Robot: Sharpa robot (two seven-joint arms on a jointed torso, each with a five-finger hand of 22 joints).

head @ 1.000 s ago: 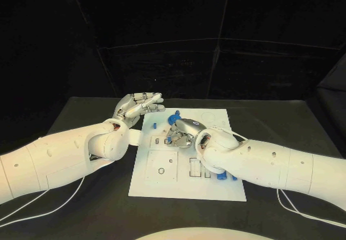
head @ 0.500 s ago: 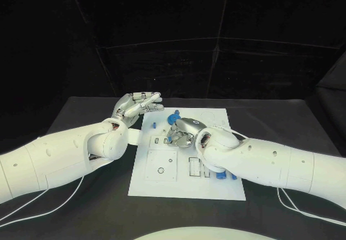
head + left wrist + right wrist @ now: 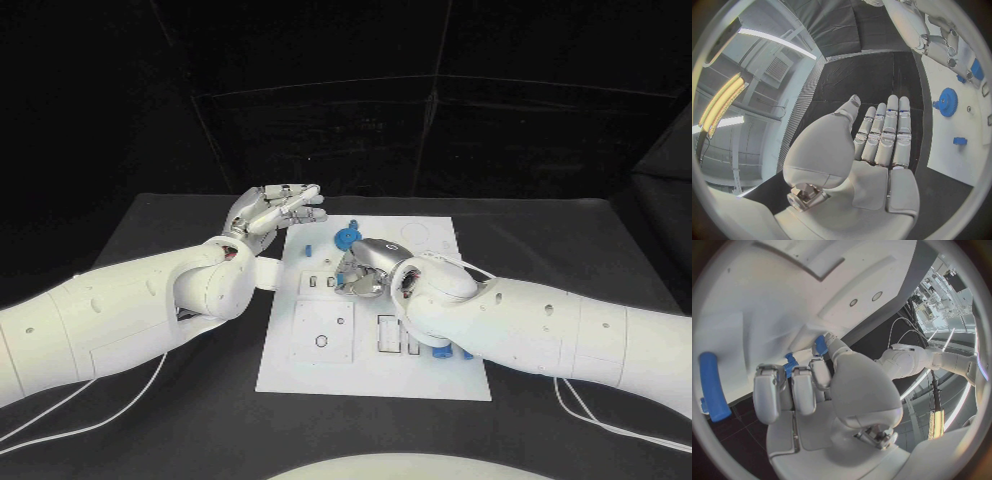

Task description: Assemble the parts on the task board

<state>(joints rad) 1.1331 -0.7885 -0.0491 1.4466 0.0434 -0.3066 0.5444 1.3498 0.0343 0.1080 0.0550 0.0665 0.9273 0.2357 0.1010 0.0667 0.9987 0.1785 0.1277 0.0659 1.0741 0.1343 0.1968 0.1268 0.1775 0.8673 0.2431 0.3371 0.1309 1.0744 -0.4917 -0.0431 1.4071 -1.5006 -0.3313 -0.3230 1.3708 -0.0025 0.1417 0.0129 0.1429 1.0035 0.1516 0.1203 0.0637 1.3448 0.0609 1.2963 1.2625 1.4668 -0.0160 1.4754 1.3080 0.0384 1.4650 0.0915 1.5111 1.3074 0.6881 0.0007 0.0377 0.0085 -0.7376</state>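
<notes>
fingers (image 3: 804,390) of right hand (image 3: 364,268) curl onto a blue part (image 3: 819,345) | left hand (image 3: 274,211) fingers together, holding nothing, beside task board (image 3: 433,370) | black tabletop (image 3: 606,250)

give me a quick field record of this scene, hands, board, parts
surface: black table
task board: white plate in the middle of the table
left robot hand: raised beside the board's far left corner, fingers straight and together, holding nothing
right robot hand: down over the board's middle, fingers curled, a small blue part at its fingertips
blue gear: on the board, just beyond the right robot hand
blue bar: lies on the board near the right robot hand
grip certainty: cannot tell whether the right robot hand truly holds the part
</notes>
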